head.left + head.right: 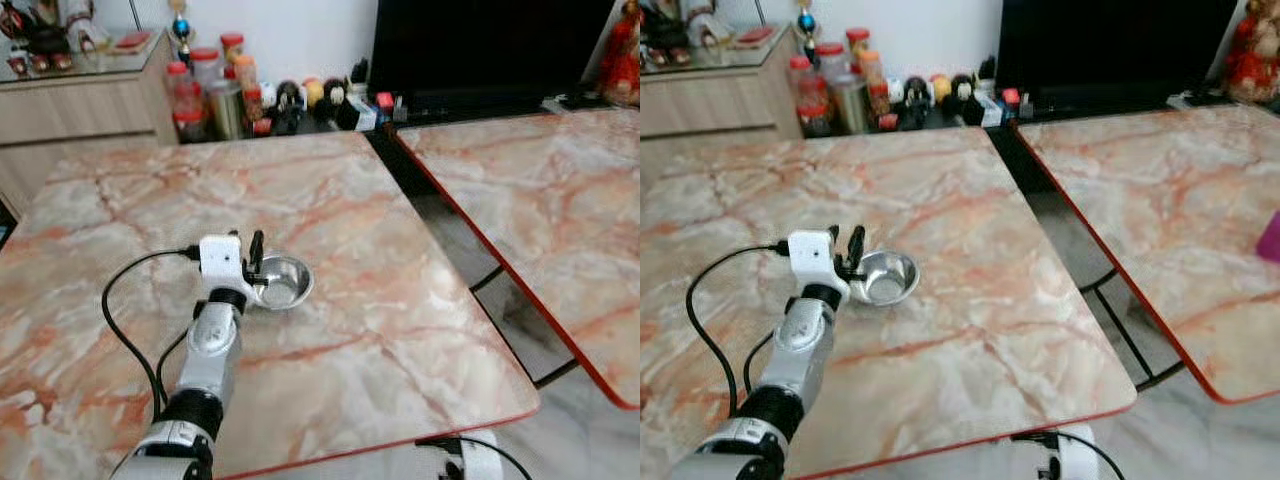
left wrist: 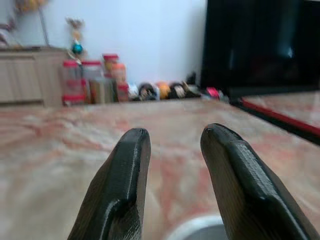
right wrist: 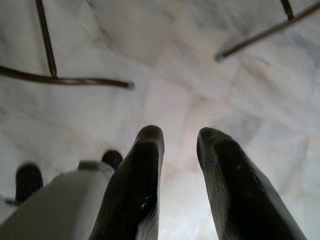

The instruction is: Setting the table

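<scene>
Seen along the right claw (image 3: 180, 145): two long black fingers (image 3: 137, 190) pointing down, slightly parted, nothing between them. Below, a pale marble-tiled floor (image 3: 175, 65) with faint seams. Thin dark metal legs (image 3: 65, 80) crossing the floor near one corner, another thin bar (image 3: 260, 37) near the opposite corner. Beside the fingers, a blurred pale rounded robot part (image 3: 55, 205) with dark knobs.

You've got the left gripper (image 1: 255, 262) covering the left rim of the steel bowl (image 1: 281, 281), and in the wrist view just a sliver of that bowl at the edge. The jars (image 1: 205, 92) behind the desk (image 1: 330, 200) are too blurred to read.
</scene>
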Tool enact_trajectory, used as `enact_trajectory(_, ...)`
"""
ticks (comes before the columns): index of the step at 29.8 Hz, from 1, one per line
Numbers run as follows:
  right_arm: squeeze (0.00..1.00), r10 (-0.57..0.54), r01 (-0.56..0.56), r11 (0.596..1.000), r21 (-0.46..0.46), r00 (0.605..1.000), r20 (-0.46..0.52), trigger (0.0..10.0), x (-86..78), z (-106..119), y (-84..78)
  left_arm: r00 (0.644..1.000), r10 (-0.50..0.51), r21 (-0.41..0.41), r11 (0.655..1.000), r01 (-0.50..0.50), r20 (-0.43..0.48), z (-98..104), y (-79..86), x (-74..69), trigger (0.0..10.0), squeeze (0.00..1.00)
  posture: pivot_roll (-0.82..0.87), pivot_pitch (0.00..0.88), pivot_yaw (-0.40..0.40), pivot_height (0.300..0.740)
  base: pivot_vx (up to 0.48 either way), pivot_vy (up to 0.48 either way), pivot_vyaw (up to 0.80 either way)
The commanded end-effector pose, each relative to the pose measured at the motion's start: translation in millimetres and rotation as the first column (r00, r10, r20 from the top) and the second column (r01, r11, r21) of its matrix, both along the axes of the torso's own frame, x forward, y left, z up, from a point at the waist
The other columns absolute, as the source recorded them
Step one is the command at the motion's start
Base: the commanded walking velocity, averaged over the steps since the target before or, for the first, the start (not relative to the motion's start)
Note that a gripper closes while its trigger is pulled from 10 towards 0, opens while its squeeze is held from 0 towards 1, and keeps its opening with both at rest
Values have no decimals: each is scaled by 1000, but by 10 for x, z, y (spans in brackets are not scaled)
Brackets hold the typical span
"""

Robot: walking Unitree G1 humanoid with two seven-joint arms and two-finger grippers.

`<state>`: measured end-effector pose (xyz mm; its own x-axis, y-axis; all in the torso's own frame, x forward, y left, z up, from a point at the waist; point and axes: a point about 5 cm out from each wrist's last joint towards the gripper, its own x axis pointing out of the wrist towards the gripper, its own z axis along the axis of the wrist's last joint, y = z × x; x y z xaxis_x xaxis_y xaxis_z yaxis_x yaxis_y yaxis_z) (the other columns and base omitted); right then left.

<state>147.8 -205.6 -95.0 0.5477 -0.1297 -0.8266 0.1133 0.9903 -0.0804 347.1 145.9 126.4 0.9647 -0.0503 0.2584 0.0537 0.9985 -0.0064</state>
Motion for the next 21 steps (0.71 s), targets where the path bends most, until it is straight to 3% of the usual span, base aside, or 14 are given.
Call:
enact_trajectory(1, 0, -48, 48, 999, 19, 999, -24, 10000, -106, -45, 34, 1000, 17, -19, 1000, -17, -5, 10, 58, 3, 10000, 0, -6, 0, -16, 740, 0, 0, 0)
enact_trajectory(4, 0, -60, 61, 998, 15, 997, -48, 10000, -206, -75, 16, 1000, 4, -28, 1000, -5, -10, 19, 38, 12, 10000, 0, -17, 0, -8, 740, 0, 0, 0)
enact_trajectory(7, 0, -82, 83, 996, 16, 995, -53, 10000, -253, -86, 2, 999, -21, -92, 996, 18, -28, 70, -2, 59, 10000, 0, -22, 0, -3, 740, 0, 0, 0)
enact_trajectory(11, 0, -89, 90, 996, 13, 995, -47, 10000, -238, -80, -9, 995, -70, -168, 984, 56, -76, 141, -43, 132, 10000, 0, -21, 0, -3, 740, 0, 0, 0)
enact_trajectory(12, 0, -89, 90, 996, 13, 995, -47, 10000, -238, -80, -9, 995, -70, -168, 984, 56, -76, 141, -43, 132, 10000, 0, -21, 0, -3, 740, 0, 0, 0)
enact_trajectory(15, 0, -86, 86, 996, 12, 996, -26, 10000, -143, -46, -28, 970, -148, -170, 979, 116, -192, 179, -90, 206, 10000, 0, -16, 0, -5, 740, 0, 0, 0)
enact_trajectory(17, 0, -84, 84, 996, 13, 996, -24, 10000, -136, -44, -27, 968, -149, -164, 980, 116, -204, 180, -89, 211, 10000, 0, -16, 0, -5, 740, 0, 0, 0)
enact_trajectory(18, 0, -85, 85, 996, 13, 996, -22, 10000, -131, -42, -26, 965, -161, -175, 977, 125, -209, 191, -93, 212, 10000, 361, -10, 0, -8, 740, 0, 0, 0)
enact_trajectory(19, 0, -86, 86, 996, 14, 996, -21, 10000, -125, -41, -25, 959, -181, -195, 971, 138, -220, 197, -106, 211, 10000, 1000, -10, 0, -8, 740, 0, 0, 0)
enact_trajectory(21, 0, -84, 84, 996, 14, 996, -19, 10000, -107, -36, -24, 933, -223, -183, 967, 176, -283, 171, -159, 199, 10000, 1000, -7, 0, -10, 740, 0, 0, 0)
